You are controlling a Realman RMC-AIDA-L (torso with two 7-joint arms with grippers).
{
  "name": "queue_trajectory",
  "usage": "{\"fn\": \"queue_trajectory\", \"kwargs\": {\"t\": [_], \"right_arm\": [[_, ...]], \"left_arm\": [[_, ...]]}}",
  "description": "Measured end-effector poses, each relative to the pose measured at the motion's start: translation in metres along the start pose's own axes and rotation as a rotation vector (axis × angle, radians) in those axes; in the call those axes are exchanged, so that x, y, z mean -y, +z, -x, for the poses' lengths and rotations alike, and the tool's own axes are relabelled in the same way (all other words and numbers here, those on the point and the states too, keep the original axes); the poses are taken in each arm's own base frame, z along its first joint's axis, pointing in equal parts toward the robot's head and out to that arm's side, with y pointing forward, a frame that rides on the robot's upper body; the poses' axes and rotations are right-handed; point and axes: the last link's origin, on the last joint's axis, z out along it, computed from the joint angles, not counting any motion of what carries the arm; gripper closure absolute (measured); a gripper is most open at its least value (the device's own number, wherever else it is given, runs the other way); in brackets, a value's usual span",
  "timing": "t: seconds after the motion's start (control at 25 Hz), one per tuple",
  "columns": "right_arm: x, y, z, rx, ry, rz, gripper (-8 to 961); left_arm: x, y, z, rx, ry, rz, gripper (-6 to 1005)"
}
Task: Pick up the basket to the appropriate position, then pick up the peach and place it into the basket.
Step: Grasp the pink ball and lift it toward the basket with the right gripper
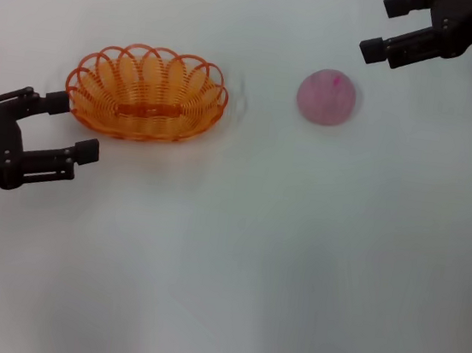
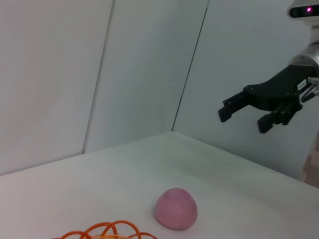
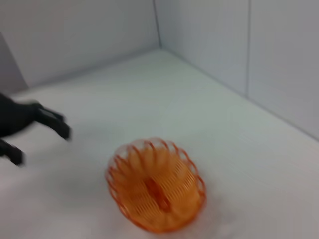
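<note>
Left claw (image 1: 74, 128) near left, low over white counter (image 1: 235, 254), fingers spread open, holding nothing. One fingertip right at left end of basket (image 1: 148, 92), other fingertip just near side of it. Orange basket sits upright on counter, left of middle. Pink peach (image 1: 325, 96) on counter, well right of basket, apart from both claws. Right claw (image 1: 381, 26) far right, up off counter beyond peach, open, holding nothing.

The basket (image 1: 148, 92) looks like glossy orange plastic, the peach (image 1: 325, 96) matt and smooth, the table (image 1: 235, 254) matt white.
</note>
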Motion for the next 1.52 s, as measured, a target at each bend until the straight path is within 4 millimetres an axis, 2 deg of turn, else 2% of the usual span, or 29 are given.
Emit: {"fn": "queue_trajectory", "kwargs": {"t": [0.36, 0.68, 1.0, 1.52], "right_arm": [[0.009, 0.027, 0.016, -0.265, -0.015, -0.105, 148], [0.010, 0.044, 0.021, -0.335, -0.030, -0.157, 150], [0.014, 0.066, 0.010, -0.366, -0.001, -0.167, 153], [0.016, 0.119, -0.015, -0.408, -0.020, -0.203, 156]], "left_arm": [[-0.001, 0.001, 0.001, 0.009, 0.000, 0.014, 112], [-0.002, 0.001, 0.002, 0.016, -0.003, 0.016, 112], [-0.004, 0.002, 0.007, 0.016, -0.026, 0.024, 111], [-0.004, 0.003, 0.010, 0.028, -0.032, 0.025, 111]]}}
